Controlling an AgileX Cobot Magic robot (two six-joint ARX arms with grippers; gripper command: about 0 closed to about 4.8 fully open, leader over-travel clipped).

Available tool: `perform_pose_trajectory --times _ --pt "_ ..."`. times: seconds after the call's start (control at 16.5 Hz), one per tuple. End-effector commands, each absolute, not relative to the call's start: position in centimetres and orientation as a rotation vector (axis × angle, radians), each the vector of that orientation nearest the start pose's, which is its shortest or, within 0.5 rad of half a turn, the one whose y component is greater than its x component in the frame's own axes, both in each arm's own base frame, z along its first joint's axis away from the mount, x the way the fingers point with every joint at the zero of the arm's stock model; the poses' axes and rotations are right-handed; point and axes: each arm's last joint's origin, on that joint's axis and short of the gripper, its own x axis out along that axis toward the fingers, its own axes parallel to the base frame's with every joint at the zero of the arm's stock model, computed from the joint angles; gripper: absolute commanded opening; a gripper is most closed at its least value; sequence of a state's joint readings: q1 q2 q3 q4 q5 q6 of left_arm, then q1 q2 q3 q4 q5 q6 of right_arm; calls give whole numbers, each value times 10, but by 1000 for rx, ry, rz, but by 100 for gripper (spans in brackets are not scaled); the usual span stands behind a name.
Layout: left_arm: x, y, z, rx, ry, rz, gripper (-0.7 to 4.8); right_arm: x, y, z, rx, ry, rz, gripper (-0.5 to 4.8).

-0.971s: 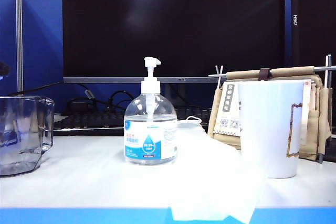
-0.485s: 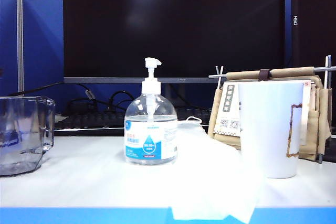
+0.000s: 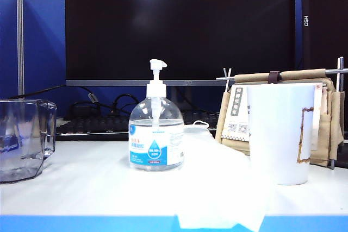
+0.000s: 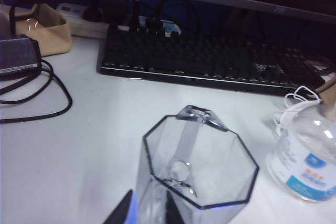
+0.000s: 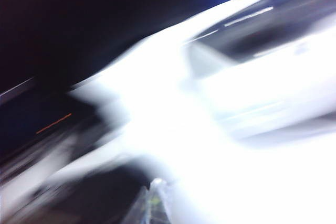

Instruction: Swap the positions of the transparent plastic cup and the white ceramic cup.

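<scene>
The transparent plastic cup (image 3: 24, 139) stands on the white table at the far left of the exterior view, partly cut off by the frame edge. The left wrist view looks down into its eight-sided mouth (image 4: 199, 171). My left gripper (image 4: 147, 211) is shut in front of the cup's near wall, outside the cup, not gripping that wall. The white ceramic cup (image 3: 280, 134) stands upright at the right. The right wrist view is smeared by motion; my right gripper (image 5: 155, 203) shows as closed tips with nothing between them. Neither gripper shows in the exterior view.
A sanitizer pump bottle (image 3: 156, 139) stands mid-table, close to the clear cup (image 4: 307, 161). A white tissue (image 3: 217, 188) drapes over the front edge. Behind are a keyboard (image 4: 210, 59), a monitor (image 3: 179, 25), a tan fabric rack (image 3: 326, 118) and loose cables (image 4: 47, 93).
A dark shape at the left edge above the clear cup has gone from view. The clear cup has barely shifted; the white cup and the bottle have not moved.
</scene>
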State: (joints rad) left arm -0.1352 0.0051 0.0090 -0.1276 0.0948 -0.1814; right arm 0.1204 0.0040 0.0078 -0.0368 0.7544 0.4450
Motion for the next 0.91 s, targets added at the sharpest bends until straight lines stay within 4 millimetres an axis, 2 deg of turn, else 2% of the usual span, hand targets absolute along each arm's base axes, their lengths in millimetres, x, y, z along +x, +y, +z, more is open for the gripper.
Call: perform_pose_trajectory --times 0.06,0.91 --pt "95 -19 155 -178 137 -254 75 89 -15 161 407 -145 -772 -5" --pt "95 -19 155 -178 137 -251 75 89 -15 161 407 -147 -781 -5"
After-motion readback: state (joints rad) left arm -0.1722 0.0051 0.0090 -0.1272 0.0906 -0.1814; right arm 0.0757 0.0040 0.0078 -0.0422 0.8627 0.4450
